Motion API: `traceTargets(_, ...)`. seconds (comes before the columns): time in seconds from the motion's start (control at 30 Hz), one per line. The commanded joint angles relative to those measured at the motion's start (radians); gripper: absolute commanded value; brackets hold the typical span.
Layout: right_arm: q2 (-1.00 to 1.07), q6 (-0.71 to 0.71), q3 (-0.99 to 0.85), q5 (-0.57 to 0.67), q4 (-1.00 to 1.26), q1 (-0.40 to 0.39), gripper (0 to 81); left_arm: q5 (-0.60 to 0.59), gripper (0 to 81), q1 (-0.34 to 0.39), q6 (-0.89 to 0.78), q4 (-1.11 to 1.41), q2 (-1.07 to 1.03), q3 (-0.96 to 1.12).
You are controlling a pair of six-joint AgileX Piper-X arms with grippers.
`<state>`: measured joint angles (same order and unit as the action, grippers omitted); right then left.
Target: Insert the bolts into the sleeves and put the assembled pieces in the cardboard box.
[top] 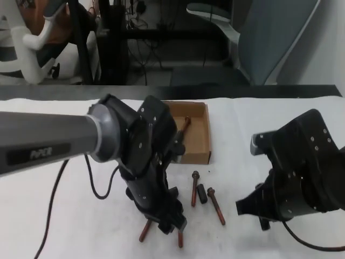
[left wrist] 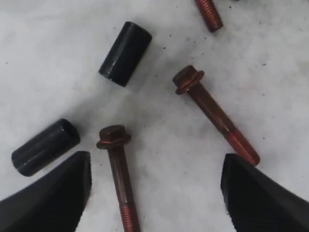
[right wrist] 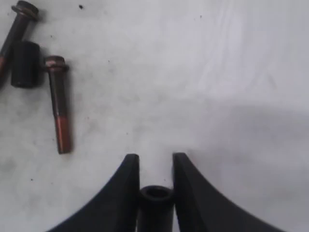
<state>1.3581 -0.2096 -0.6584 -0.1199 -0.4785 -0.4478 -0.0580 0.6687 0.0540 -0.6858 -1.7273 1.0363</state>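
left wrist view: left gripper (left wrist: 157, 162) spread wide over a bolt (left wrist: 120, 181) on the bench (left wrist: 43, 58), likely stiff, slick steel best pinched mid-shank, while the right gripper (right wrist: 155, 158) pinches a black sleeve (right wrist: 156, 200).

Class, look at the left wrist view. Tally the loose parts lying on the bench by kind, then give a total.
Bolts: 3 (one is cut off by the picture's edge)
Sleeves: 2
Total: 5
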Motion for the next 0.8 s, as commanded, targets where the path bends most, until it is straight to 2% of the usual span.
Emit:
traceTargets(0.0, 0.008, 0.009, -0.002, 0.006, -0.046, -0.001, 0.0, 0.015, 70.0, 0.004, 0.006, 0.007, -0.043, 0.003)
traceTargets(0.3, 0.023, 0.012, -0.002, 0.081, -0.057, -0.001, 0.0, 0.037, 68.6, 0.004, 0.006, -0.039, -0.119, 0.005)
traceTargets(0.37, 0.023, 0.012, -0.002, 0.081, -0.057, -0.001, 0.1, 0.040, 54.6, 0.004, 0.006, -0.045, -0.119, 0.007)
traceTargets(0.4, 0.023, 0.012, -0.002, 0.081, -0.057, -0.001, 1.4, 0.045, 43.8, 0.004, 0.006, -0.052, -0.119, 0.007)
traceTargets(0.43, 0.024, 0.012, -0.002, 0.081, -0.057, -0.001, 5.6, 0.053, 31.2, 0.004, 0.006, -0.063, -0.119, 0.007)
traceTargets(0.5, 0.035, 0.012, -0.002, 0.081, -0.057, -0.001, 19.3, 0.058, 2.0, 0.004, 0.006, -0.082, -0.119, 0.007)
traceTargets(0.6, 0.060, -0.003, -0.002, 0.081, -0.063, -0.001, 47.2, 0.058, 1.7, 0.004, 0.006, -0.098, -0.115, 0.007)
traceTargets(0.63, 0.072, -0.015, -0.002, 0.081, -0.071, -0.001, 53.1, 0.058, 1.7, 0.004, 0.006, -0.100, -0.107, 0.007)
traceTargets(0.77, 0.113, -0.019, -0.002, 0.081, -0.094, -0.001, 54.6, 0.058, 1.8, 0.004, 0.005, -0.094, -0.029, 0.007)
